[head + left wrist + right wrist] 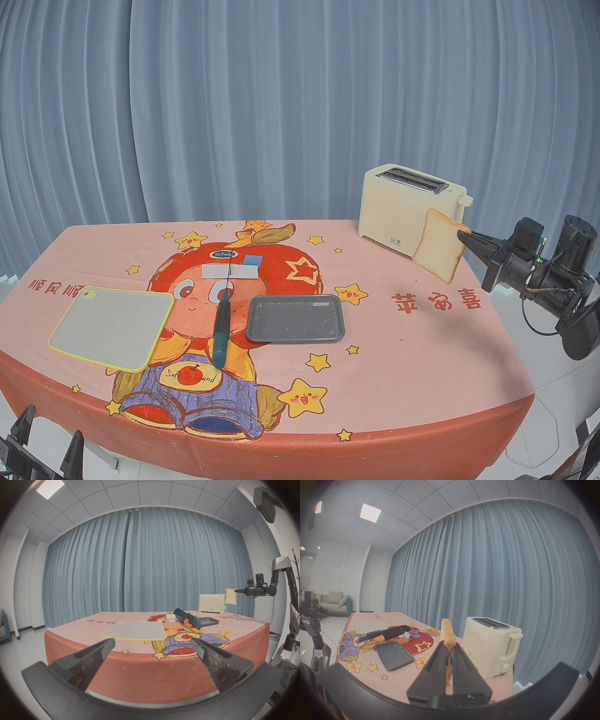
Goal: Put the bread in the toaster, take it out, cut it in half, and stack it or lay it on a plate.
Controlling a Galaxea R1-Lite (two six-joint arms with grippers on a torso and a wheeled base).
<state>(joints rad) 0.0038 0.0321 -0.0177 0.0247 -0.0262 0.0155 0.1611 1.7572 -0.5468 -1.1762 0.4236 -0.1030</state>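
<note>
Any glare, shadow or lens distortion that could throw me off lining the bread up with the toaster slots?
Head view: even light, no hard shadows on the toaster; the curtain folds bow with the lens. Right wrist view: the ceiling light is bright but off the bread and slots, no glare there; corners go dark. Left wrist view: straight lines bow strongly, dark rim.

Staged test room in an office-type building, not a home kitchen. Indicators:
- Suspended tile ceiling (175, 492) with recessed light panels (370, 512).
- Plain white walls (28, 583) and a bare grey floor (18, 652).
- Blue-grey curtain (281, 106) running from ceiling to floor.
- Sofa (335, 601) in the far corner.
- A single cloth-covered table (412, 356) stands in the open floor and carries a toaster (406, 209).
</note>
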